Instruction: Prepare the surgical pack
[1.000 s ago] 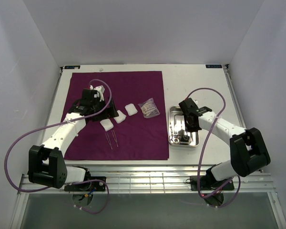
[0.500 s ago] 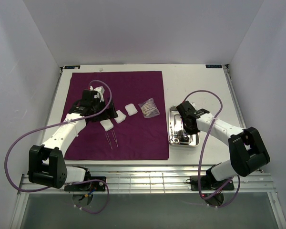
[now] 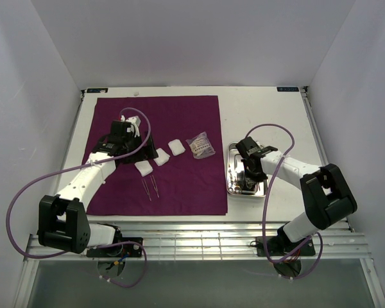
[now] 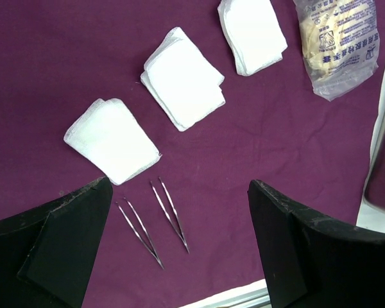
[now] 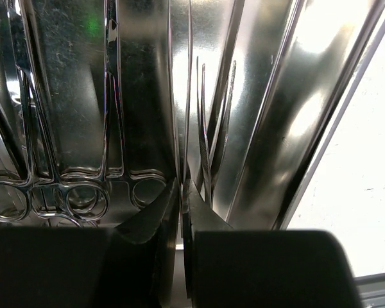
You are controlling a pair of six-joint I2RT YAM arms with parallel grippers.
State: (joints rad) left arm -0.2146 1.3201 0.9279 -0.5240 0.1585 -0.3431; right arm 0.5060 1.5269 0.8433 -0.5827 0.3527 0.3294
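The deep-purple cloth (image 3: pixel 179 115) lies flat on the left of the table. On it are three white gauze pads (image 3: pixel 161 158), two steel tweezers (image 3: pixel 151 188) and a small packet (image 3: pixel 200 145). My left gripper (image 3: pixel 125 138) hovers open and empty over the cloth; its view shows the gauze pads (image 4: pixel 183 77), the tweezers (image 4: pixel 170 215) and the packet (image 4: pixel 340 45) below my left gripper (image 4: pixel 179 192). The steel tray (image 3: pixel 228 173) sits right of the cloth. My right gripper (image 3: pixel 249 174) is down inside it, with my right gripper (image 5: pixel 183 192) pinched on thin tweezers (image 5: pixel 187 96).
Ring-handled forceps (image 5: pixel 83 199) lie in the tray (image 5: pixel 308 96) left of the right gripper. White walls enclose the table on three sides. A metal rail (image 3: pixel 192 240) runs along the near edge by the arm bases.
My right gripper has moved left and down into the tray, and its jaws have stayed shut on the tweezers. The left arm has not moved.
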